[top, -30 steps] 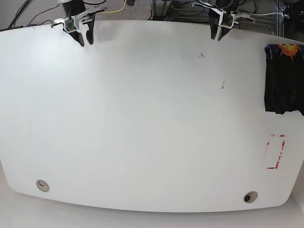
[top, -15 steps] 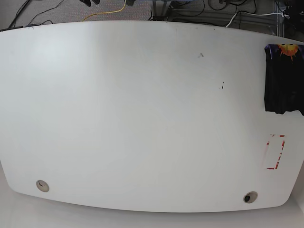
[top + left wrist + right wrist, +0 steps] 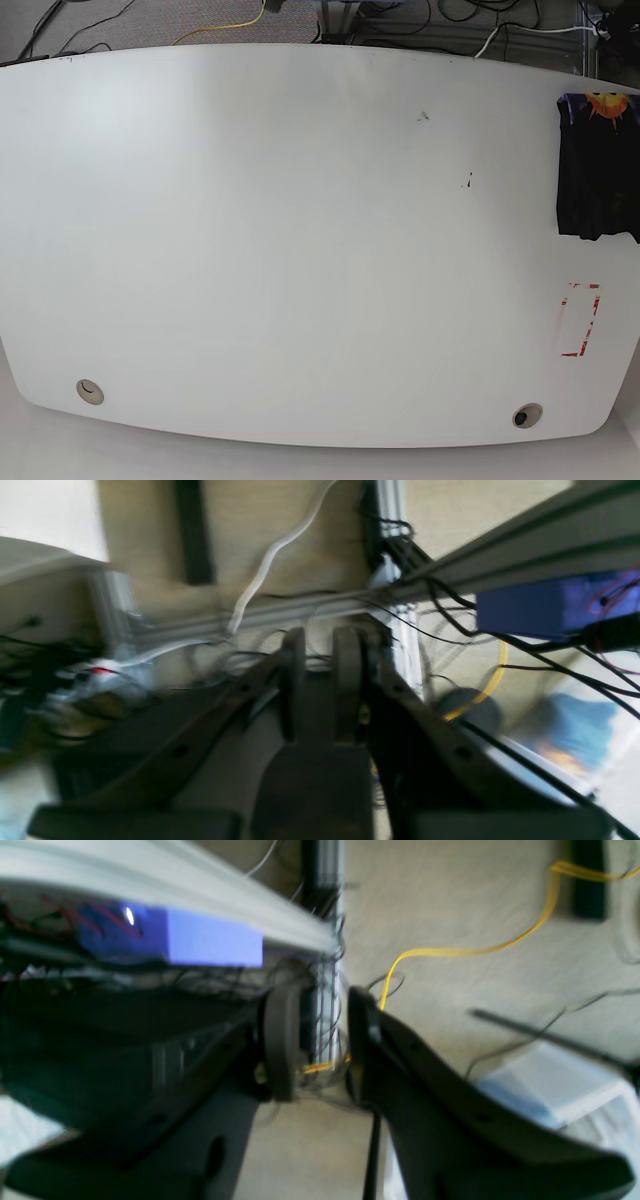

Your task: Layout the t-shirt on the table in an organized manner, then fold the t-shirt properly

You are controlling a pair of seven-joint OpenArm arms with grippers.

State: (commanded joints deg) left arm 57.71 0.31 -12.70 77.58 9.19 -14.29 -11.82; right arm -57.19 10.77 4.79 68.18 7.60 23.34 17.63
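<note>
The black cloth t-shirt with an orange-yellow and purple print point(image 3: 598, 170) lies at the right edge of the white, smooth tabletop point(image 3: 300, 250), near its far right corner in the base view. The frame cuts off its right side, so how much cloth continues past there cannot be told, nor how the hidden layers are arranged. The print is at its far end, also partly cut off; the near hem is uneven. The broken red rectangle marking point(image 3: 582, 320) is just nearer than the shirt, apart from it.

Neither arm shows in the base view, so their full pose cannot be made out. Each wrist view looks onto the floor area beyond the tabletop, with frame bars and cables, much of it blurred. The left dark fingers point(image 3: 319, 685) point up the wrist picture, their tips close together with a narrow gap, holding nothing visible. A strip of white surface is cut off at that picture's upper left corner. The right dark fingers point(image 3: 316, 1040) stand a little apart, the gap somewhat wider, with nothing visible between them but background; their edges are blurred.
</note>
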